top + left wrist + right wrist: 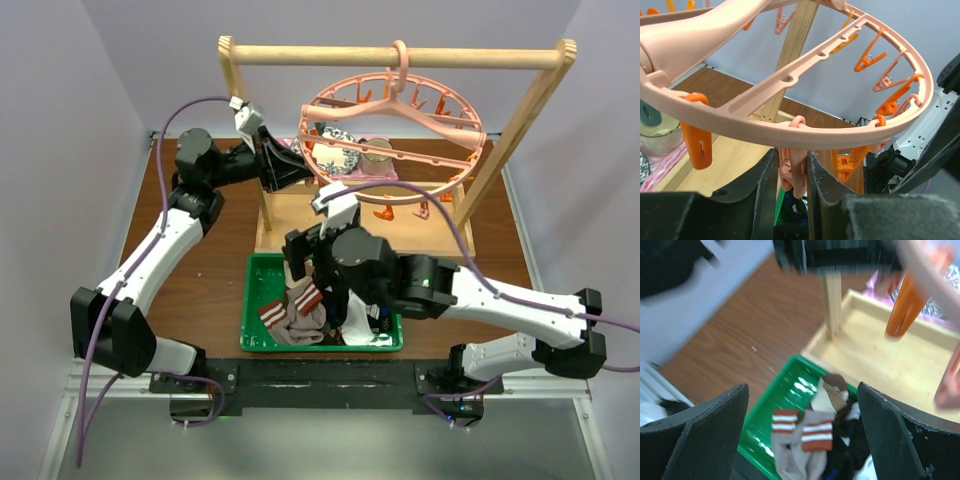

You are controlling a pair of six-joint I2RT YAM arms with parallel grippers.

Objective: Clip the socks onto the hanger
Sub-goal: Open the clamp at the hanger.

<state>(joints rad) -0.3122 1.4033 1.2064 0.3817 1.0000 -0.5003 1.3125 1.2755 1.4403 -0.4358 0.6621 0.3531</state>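
The left gripper (791, 167) is clenching its jaws on a pink clip (799, 186) of the hanger (805, 134); the right gripper (802, 390) is hovering, jaws released, over socks (815, 434) in a green tray (764, 412).

White links (165, 250), black joints (195, 155), purple cables (205, 98).

End effector (791, 167) seemingly grips a hanger (840, 136) clip (794, 181).

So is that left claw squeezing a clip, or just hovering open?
Shut. In the wrist view the left claw presses both sides of a pink clip hanging under the hanger rim.
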